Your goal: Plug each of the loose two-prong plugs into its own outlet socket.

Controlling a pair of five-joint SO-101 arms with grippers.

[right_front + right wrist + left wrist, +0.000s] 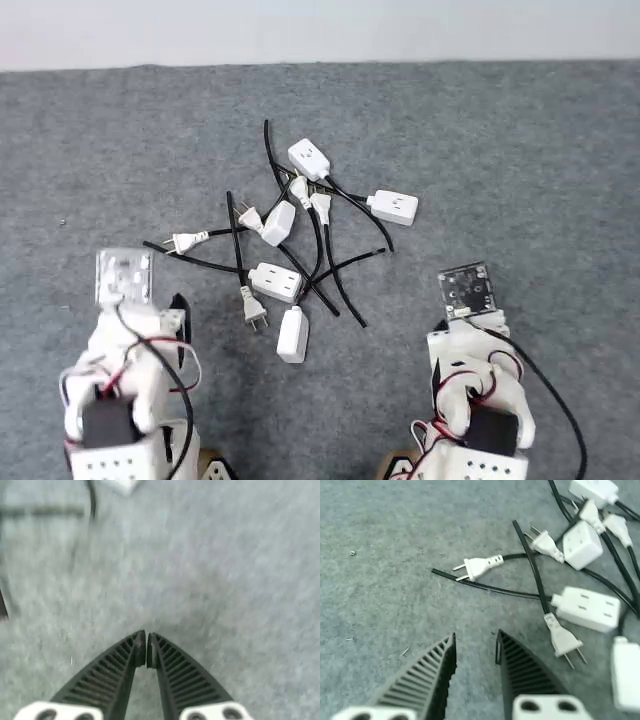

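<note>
test bench, grey felt tabletop (540, 140)

The left arm (105, 350) and right arm (480, 400) are white shells with black motor blocks (105, 422) and looped red and black wires (158, 344). A black cable (570, 415) runs off the right one. The fingers (432, 672) are black ribbed wedges on white bases, seemingly with screw holes.

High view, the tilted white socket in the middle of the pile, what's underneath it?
Black cords run under the tilted socket and come out on both sides, over the grey mat. How they cross beneath it is covered.
</note>
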